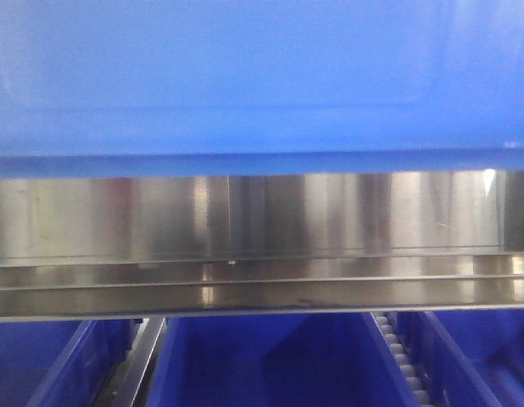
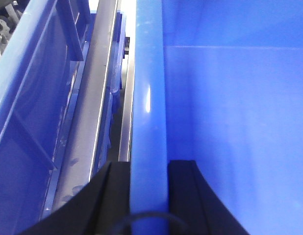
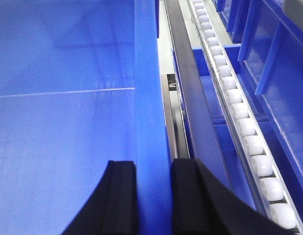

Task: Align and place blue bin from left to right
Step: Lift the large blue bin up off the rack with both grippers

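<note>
We see a steel shelf edge (image 1: 262,229) running just under the blue bin (image 1: 262,76), more blue crates (image 1: 262,365) below, and a roller track (image 3: 244,127) alongside. Our left gripper (image 2: 148,191) and right gripper (image 3: 154,196) each pinch its thick, smooth rim.

Setting: warehouse or factory flow rack. Evidence: a brushed-steel shelf beam (image 1: 262,220) spans the front view, with a blue bin (image 1: 262,76) on the level above it. More bins (image 1: 270,365) sit side by side on the level below. A roller track (image 3: 249,142) of white wheels runs near to far on the right. A metal rail (image 2: 92,98) separates bins on the left.
</note>
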